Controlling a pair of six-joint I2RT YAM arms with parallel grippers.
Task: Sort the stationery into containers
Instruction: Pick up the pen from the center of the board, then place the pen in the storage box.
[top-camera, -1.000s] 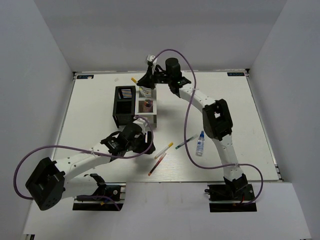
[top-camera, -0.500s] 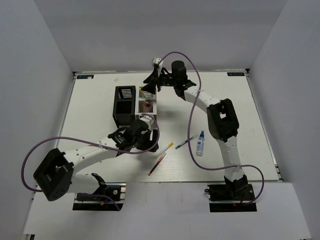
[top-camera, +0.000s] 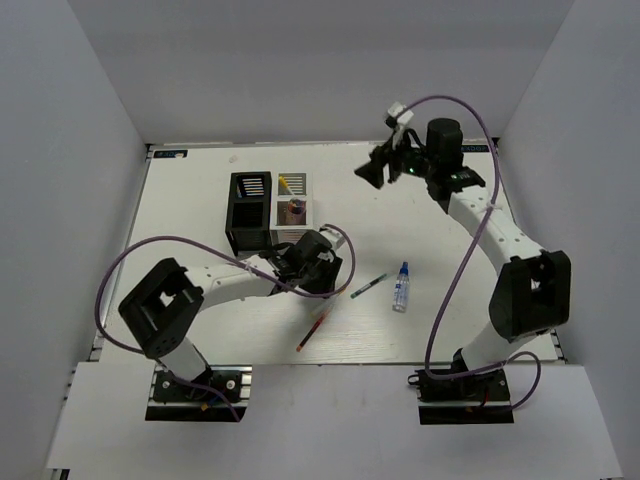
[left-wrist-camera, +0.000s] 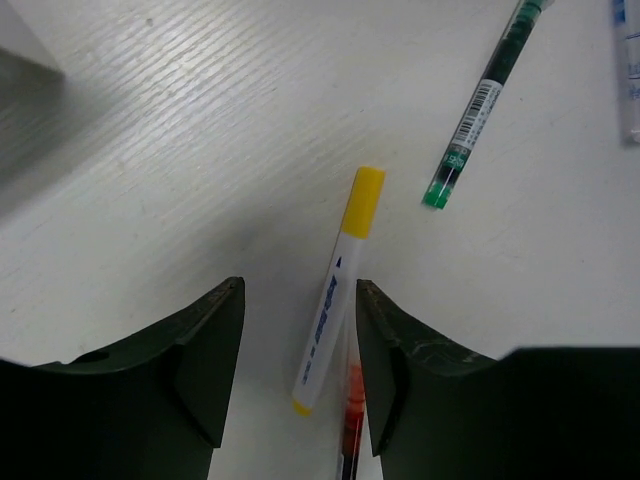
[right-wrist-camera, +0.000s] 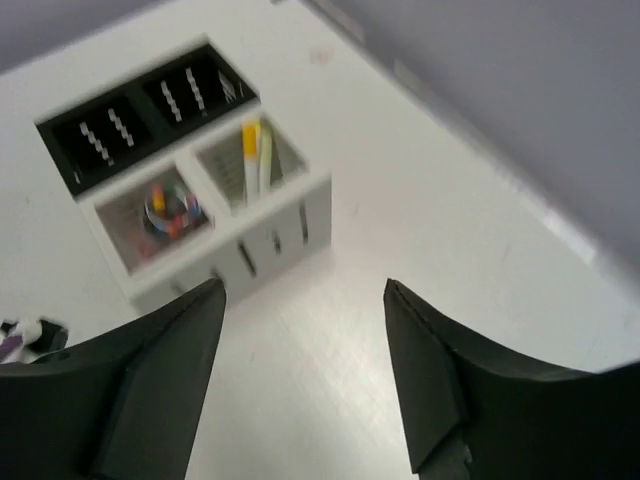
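High rear overview; left wrist close, right distant.

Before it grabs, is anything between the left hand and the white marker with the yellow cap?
Nothing visible. The open left hand straddles the yellow-capped white marker; a red-orange pen lies close beside its near end.

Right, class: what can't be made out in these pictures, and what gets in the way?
Red pen: left wrist view, cut by the bottom edge.
Bottle: same view, cut by the right edge.
White organiser contents: right wrist view, blurred.
Yellow marker: in the top view, hidden under the left gripper.
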